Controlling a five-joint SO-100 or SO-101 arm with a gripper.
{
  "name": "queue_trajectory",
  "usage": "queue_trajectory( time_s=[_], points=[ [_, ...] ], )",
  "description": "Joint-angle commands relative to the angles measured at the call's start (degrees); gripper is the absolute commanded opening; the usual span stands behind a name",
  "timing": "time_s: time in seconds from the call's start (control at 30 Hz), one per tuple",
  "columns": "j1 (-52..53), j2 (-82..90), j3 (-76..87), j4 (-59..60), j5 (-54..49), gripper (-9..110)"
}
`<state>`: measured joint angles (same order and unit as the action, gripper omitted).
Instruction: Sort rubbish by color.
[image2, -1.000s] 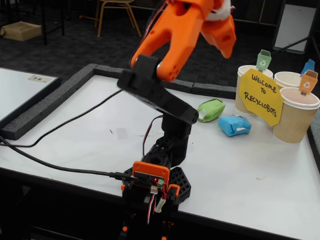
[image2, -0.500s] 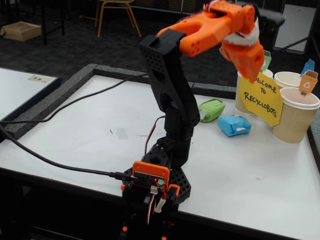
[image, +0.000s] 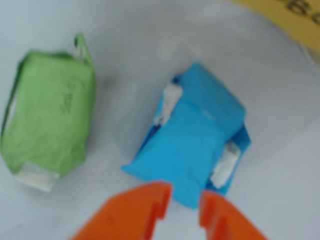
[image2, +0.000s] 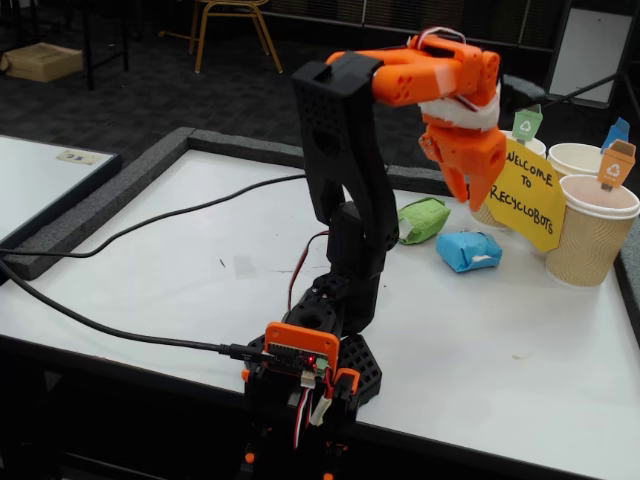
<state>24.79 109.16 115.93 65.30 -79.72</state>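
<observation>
The rubbish here is two crumpled paper wads on the white table, each with white tape. In the wrist view the green wad (image: 50, 115) lies left and the blue wad (image: 197, 145) lies centre. The fixed view shows the green wad (image2: 422, 220) beside the blue wad (image2: 468, 250), just in front of the cups. My orange gripper (image2: 472, 198) hangs pointing down, above the blue wad and touching neither. In the wrist view the gripper (image: 185, 197) shows a narrow gap between its fingertips, over the blue wad's near edge, and holds nothing.
A yellow "Welcome to Recyclobots" sign (image2: 525, 195) leans on three beige paper cups (image2: 595, 235) with coloured tags at the right. A grey foam border (image2: 90, 210) edges the table's left and back. Black cables (image2: 150, 225) cross the left half. The arm's base (image2: 310, 365) stands at the front edge.
The arm has swung from raised high toward the camera over to the right and down. The gripper now points down above the blue wad.
</observation>
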Motion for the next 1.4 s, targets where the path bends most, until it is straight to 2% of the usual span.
queue_trajectory(
  time_s=[0.0,0.37,0.83,0.9,0.97,1.0,1.37],
  points=[
    [-0.5,-1.1,-1.8,-5.5,0.7,0],
    [0.0,-8.5,-0.6,-14.6,6.6,0],
    [-1.1,-14.9,-3.3,-11.8,13.9,1],
    [-1.3,-15.4,-3.9,-11.8,14.5,3],
    [-1.7,-15.6,-4.0,-11.5,14.7,15],
    [-1.8,-15.9,-4.1,-11.3,14.7,18],
    [-2.6,-20.2,-8.9,-7.6,14.7,17]
  ],
)
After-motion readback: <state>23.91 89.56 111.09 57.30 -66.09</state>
